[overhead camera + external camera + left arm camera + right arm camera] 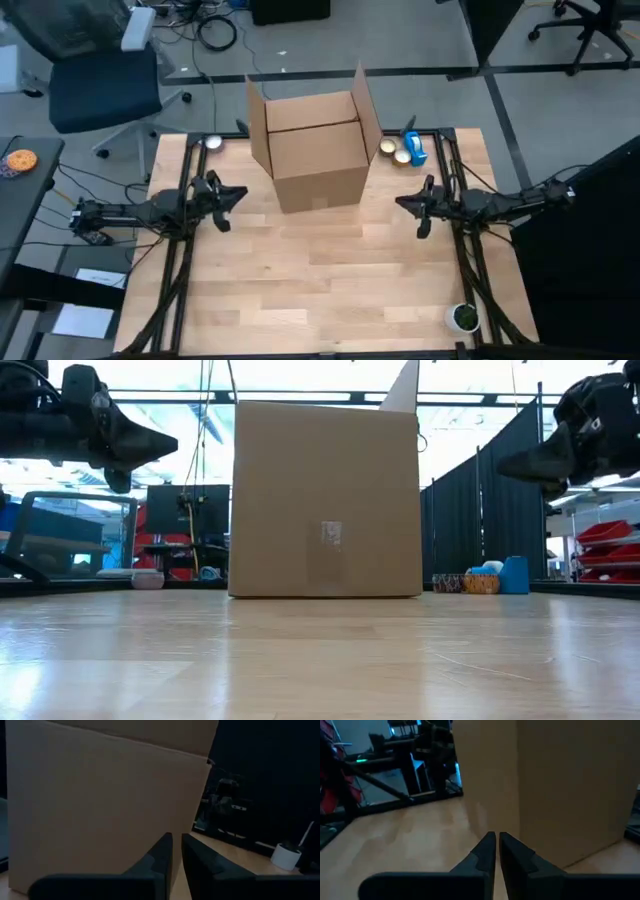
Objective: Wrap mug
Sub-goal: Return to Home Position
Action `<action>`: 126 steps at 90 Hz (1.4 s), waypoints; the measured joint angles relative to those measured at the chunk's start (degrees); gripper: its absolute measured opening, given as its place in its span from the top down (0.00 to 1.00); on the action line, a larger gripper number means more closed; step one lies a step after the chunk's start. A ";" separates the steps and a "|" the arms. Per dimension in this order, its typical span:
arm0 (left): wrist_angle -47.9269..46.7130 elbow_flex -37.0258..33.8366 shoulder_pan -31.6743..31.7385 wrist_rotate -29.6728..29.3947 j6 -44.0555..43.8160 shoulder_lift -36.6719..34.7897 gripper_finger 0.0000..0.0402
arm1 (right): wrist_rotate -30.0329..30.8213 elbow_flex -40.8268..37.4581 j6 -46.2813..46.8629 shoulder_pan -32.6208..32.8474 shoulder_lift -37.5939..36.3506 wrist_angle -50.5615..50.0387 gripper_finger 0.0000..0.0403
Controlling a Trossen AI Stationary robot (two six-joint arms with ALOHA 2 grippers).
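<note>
An open cardboard box (pixel 315 150) stands at the far middle of the wooden table (pixel 320 290), its flaps up; it fills the middle of the low view as box (pixel 326 500). The mug is out of view. My left gripper (pixel 240 195) hovers to the box's left, fingers shut, pointing at the box (pixel 100 805). To the box's right my right gripper (pixel 402 203) hovers, also shut and pointing at the box (pixel 570 785). Both are raised above the table, as the low view shows: left gripper (pixel 170 445), right gripper (pixel 505 463).
A blue object and small round containers (pixel 405 150) sit at the far right beside the box. A small round grey thing (pixel 213 142) lies at the far left corner. A small white pot with green (pixel 464 317) stands near the right front edge. The table's near half is bare wood.
</note>
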 joint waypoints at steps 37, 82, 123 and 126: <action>-8.88 5.99 0.00 18.63 3.02 -0.02 0.94 | -15.43 0.01 2.53 0.02 -0.02 -3.00 0.99; -5.10 -0.76 0.00 12.34 2.41 0.44 0.94 | -16.58 0.04 2.67 0.01 1.49 -4.02 1.00; -4.09 -0.79 0.00 12.35 2.83 0.44 0.94 | -16.54 0.04 6.56 0.02 1.49 -3.26 1.00; -4.01 -0.79 0.00 12.35 2.83 0.44 0.94 | -16.54 0.04 6.56 0.02 1.49 -3.26 1.00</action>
